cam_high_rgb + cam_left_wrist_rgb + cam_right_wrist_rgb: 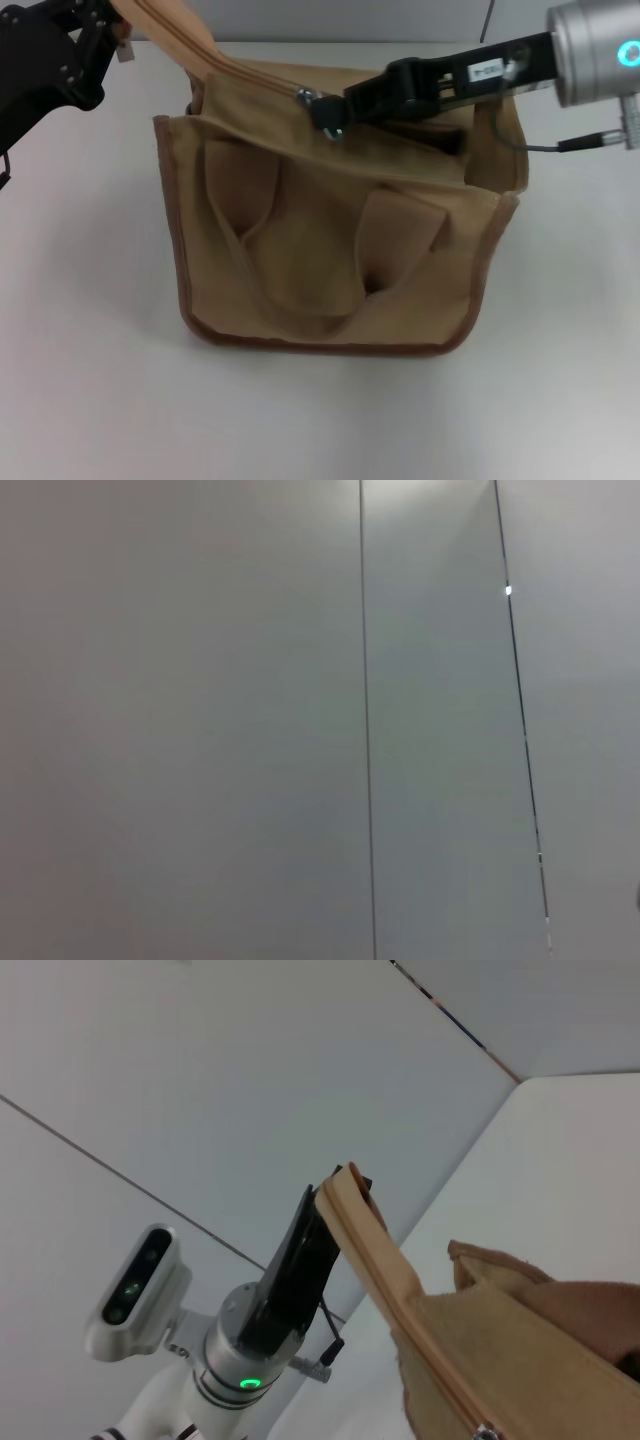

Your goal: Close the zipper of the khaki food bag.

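— Zipper (262, 72) line: runs along top of khaki food bag (330, 250), long axis slanting from right gripper (330, 112) up and away toward left gripper (100, 30). Bag sits on white counter (90, 400), front pocket and handles facing up toward head camera.

— Pull tab?

— Silver pull tab (305, 97) right at right jaws, touching or just beside; jaws narrow, apparently pinched on tab, though exact contact hard to confirm. Confirmed in right wrist view only as small metal glint at edge, low on zipper tape (372, 1250).

— Left side?

— Left jaws closed on far end of zipper tape, holding it lifted and taut off bag. Seen across from right wrist camera: dark left gripper (300, 1270) behind raised tan strip. Left wrist view shows only blank wall, nothing useful.

— Direction of travel?

— Judged: along tape, away from left jaws. Stretch between the two looks to be closed. Right arm nearer tab, so right arm pulls; left only anchors.

— Risk?

— Likely snag if pull strays off tape axis, or if left tension slackens.
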Controlling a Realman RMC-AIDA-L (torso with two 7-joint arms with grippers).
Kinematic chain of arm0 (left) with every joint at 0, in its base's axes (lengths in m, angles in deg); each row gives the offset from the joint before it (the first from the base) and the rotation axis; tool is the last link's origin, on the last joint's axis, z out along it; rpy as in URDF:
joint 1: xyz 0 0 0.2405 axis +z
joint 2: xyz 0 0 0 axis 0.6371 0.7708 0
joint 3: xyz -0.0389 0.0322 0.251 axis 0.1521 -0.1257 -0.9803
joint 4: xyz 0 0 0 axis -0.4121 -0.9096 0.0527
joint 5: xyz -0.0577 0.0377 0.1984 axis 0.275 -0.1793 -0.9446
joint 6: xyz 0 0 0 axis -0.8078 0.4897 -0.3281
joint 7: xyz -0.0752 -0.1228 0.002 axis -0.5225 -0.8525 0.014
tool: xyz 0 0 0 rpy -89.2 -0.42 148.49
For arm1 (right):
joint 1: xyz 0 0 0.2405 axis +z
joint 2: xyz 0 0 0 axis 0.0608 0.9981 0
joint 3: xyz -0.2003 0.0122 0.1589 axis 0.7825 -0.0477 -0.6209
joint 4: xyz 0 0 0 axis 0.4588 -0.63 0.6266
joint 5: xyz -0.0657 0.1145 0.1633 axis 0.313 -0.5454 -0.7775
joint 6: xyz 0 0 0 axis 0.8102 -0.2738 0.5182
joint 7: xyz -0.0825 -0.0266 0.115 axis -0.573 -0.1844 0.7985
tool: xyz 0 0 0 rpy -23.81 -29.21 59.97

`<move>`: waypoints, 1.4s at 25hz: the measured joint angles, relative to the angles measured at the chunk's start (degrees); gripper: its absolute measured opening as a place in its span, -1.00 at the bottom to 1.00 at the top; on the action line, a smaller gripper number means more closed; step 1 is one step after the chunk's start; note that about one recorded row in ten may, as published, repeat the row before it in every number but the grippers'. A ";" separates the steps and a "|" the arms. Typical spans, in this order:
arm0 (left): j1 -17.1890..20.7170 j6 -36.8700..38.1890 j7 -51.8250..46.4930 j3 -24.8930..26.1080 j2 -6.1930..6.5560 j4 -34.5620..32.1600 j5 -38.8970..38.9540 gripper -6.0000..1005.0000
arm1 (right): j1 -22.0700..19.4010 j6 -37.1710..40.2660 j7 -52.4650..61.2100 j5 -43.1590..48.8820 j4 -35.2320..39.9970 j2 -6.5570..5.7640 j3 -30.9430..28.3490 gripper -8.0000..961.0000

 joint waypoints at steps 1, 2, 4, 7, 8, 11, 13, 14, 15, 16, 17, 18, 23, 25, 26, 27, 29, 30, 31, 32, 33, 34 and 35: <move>0.11 -0.20 0.00 0.00 0.01 0.00 0.03 -0.95 | -0.41 0.96 -0.63 0.06 -0.08 -0.32 -0.77 -0.94; 0.21 -0.43 0.00 0.00 0.02 0.00 0.07 -0.95 | -0.75 1.49 -1.02 0.06 -0.13 -0.53 -1.05 -0.94; 0.43 -0.93 0.00 0.00 0.00 -0.01 0.12 -0.95 | -1.66 2.66 -1.90 -0.01 -0.23 -1.17 -1.56 -0.94; 0.72 -1.52 0.00 -0.01 -0.06 -0.01 0.14 -0.94 | -2.94 4.62 -3.18 -0.02 -0.38 -2.03 -2.98 -0.94; 0.79 -1.74 -0.03 -0.01 -0.08 -0.01 0.14 -0.94 | -3.25 5.25 -3.55 0.02 -0.43 -2.21 -3.55 -0.94; 0.99 -2.58 -0.36 -0.01 -0.12 0.01 0.14 -0.94 | -4.60 7.90 -5.05 0.15 -0.58 -3.02 -5.46 -0.93; 1.26 -3.14 -0.63 -0.01 -0.12 0.03 0.14 -0.94 | -5.31 9.04 -5.74 0.15 -0.70 -3.46 -5.87 -0.93; 1.39 -3.28 -0.65 -0.01 -0.12 0.04 0.14 -0.94 | -5.69 9.60 -6.09 0.15 -0.73 -3.69 -6.12 -0.93; 1.48 -3.41 -0.66 -0.01 -0.13 0.06 0.14 -0.94 | -6.05 10.13 -6.52 0.15 -0.76 -3.90 -6.38 -0.93; 1.59 -3.55 -0.67 -0.01 -0.15 0.16 0.15 -0.94 | -6.34 10.58 -6.91 0.18 -0.80 -4.11 -6.70 -0.93; 1.62 -3.60 -0.67 -0.01 -0.15 0.28 0.17 -0.94 | -6.60 10.94 -7.27 0.23 -0.88 -4.36 -6.97 -0.93; 1.71 -3.65 -0.67 -0.01 -0.15 0.56 0.27 -0.94 | -6.82 11.27 -7.59 0.26 -1.04 -4.55 -7.02 -0.93; 1.85 -3.67 -0.70 -0.01 -0.09 1.35 0.55 -0.94 | -7.21 12.60 -9.20 0.95 -3.37 -5.88 -7.09 -0.92; 1.85 -3.66 -0.70 -0.01 -0.08 1.39 0.55 -0.94 | -7.31 12.86 -9.66 1.54 -3.90 -6.15 -7.20 -0.92; 1.86 -3.65 -0.70 -0.01 -0.08 1.43 0.55 -0.94 | -7.43 12.96 -9.78 1.72 -3.95 -6.27 -7.27 -0.92; 1.86 -3.65 -0.70 -0.01 -0.07 1.48 0.55 -0.94 | -7.60 13.07 -9.92 1.88 -4.01 -6.42 -7.32 -0.92; 1.86 -3.66 -0.74 -0.05 -0.09 1.53 0.55 -0.94 | -7.80 13.19 -10.25 1.94 -4.02 -6.56 -7.33 -0.92; 1.86 -3.66 -0.75 -0.07 -0.10 1.53 0.55 -0.94 | -7.86 13.28 -10.45 1.95 -4.03 -6.59 -7.34 -0.92; 1.86 -3.69 -0.77 -0.11 -0.13 1.54 0.57 -0.94 | -7.83 13.35 -10.62 1.96 -4.03 -6.60 -7.34 -0.92; 1.86 -3.71 -0.77 -0.15 -0.15 1.54 0.58 -0.94 | -7.79 13.40 -10.65 1.96 -4.05 -6.61 -7.35 -0.91; 1.86 -3.74 -0.78 -0.16 -0.17 1.61 0.60 -0.94 | -7.72 13.48 -10.67 1.96 -4.07 -6.64 -7.36 -0.91; 1.85 -3.76 -0.78 -0.16 -0.18 1.70 0.60 -0.94 | -7.71 13.56 -10.71 1.92 -4.09 -6.66 -7.44 -0.91; 1.73 -3.79 -0.79 -0.17 -0.18 1.99 0.62 -0.94 | -7.70 13.69 -10.86 1.78 -4.21 -6.69 -7.69 -0.91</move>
